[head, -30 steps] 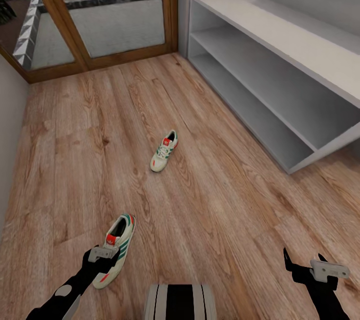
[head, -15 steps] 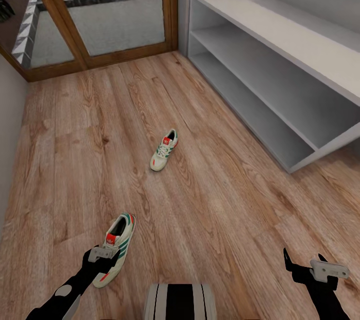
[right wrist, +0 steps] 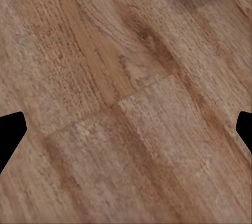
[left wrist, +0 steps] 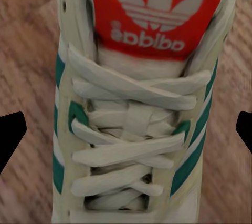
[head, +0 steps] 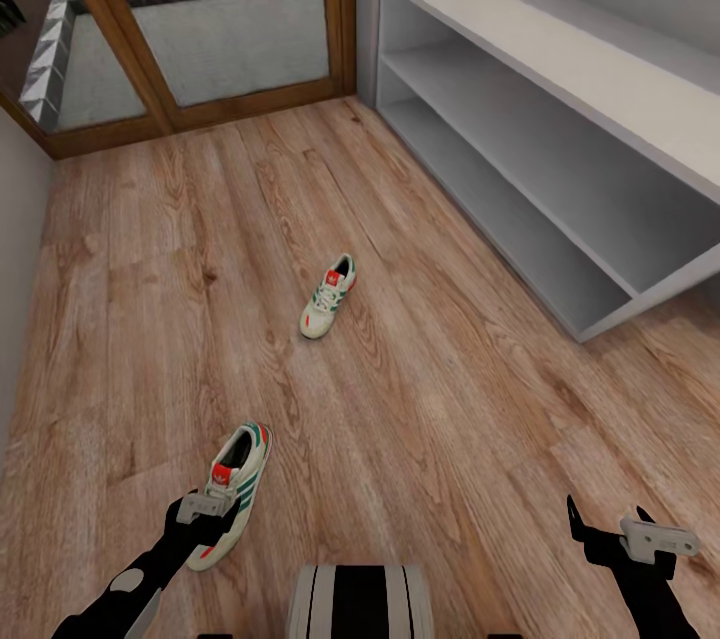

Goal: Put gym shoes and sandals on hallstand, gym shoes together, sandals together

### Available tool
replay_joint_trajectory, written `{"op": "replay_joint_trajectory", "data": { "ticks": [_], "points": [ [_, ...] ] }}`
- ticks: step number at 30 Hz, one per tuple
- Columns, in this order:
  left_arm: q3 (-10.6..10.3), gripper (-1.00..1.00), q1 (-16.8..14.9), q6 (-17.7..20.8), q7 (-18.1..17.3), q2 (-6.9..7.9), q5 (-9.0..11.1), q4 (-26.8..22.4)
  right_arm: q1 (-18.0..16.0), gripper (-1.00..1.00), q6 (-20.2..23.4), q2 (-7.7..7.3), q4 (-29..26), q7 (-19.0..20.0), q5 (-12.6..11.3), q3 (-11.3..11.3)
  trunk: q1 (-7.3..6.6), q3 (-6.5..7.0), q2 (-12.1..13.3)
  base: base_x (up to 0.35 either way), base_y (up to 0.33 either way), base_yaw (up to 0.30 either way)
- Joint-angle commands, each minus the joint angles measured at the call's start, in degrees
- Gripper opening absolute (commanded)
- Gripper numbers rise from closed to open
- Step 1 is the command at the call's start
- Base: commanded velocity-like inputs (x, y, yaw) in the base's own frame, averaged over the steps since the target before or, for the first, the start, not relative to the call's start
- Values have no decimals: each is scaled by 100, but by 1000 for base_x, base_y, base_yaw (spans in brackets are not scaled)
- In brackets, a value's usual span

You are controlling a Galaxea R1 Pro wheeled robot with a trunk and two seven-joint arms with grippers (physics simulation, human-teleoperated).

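We've got one gym shoe [head: 229, 496] on the floor [head: 420, 399] near-left, the other shoe [head: 328, 297] further ahead, hallstand [head: 560, 149] off right.

Two gym shoes [head: 328, 297] [head: 232, 496], one hallstand [head: 560, 109], two hands [head: 205, 519] [head: 610, 534].

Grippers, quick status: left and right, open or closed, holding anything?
Left gripper: open, fingers straddling the near gym shoe, not clamped.
Right gripper: open, empty, above the corridor floor.

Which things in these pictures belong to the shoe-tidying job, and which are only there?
For the job:
- near gym shoe, under the left gripper
- far gym shoe
- hallstand
- corridor floor

Only there:
- glass door
- right gripper, over bare floor
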Motion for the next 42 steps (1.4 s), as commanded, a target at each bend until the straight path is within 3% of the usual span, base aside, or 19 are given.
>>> {"op": "replay_joint_trajectory", "data": {
  "ticks": [1,26,27,42],
  "points": [
    [1,100,0,0,0,0,0,0,0,100,0,0,0,0,0,0,0,-8,0,0,0,0],
    [7,100,-1,0,0,-1,6,-1,0,100,1,0,0,0,0,0,0,-130,0,0,0,0],
    [7,-100,-1,0,0,0,6,1,0,100,1,0,0,0,0,0,0,-130,0,0,0,0],
    [15,-100,-1,0,0,0,8,2,0,100,0,0,0,0,0,0,0,-132,0,0,0,0]
  ]
}}
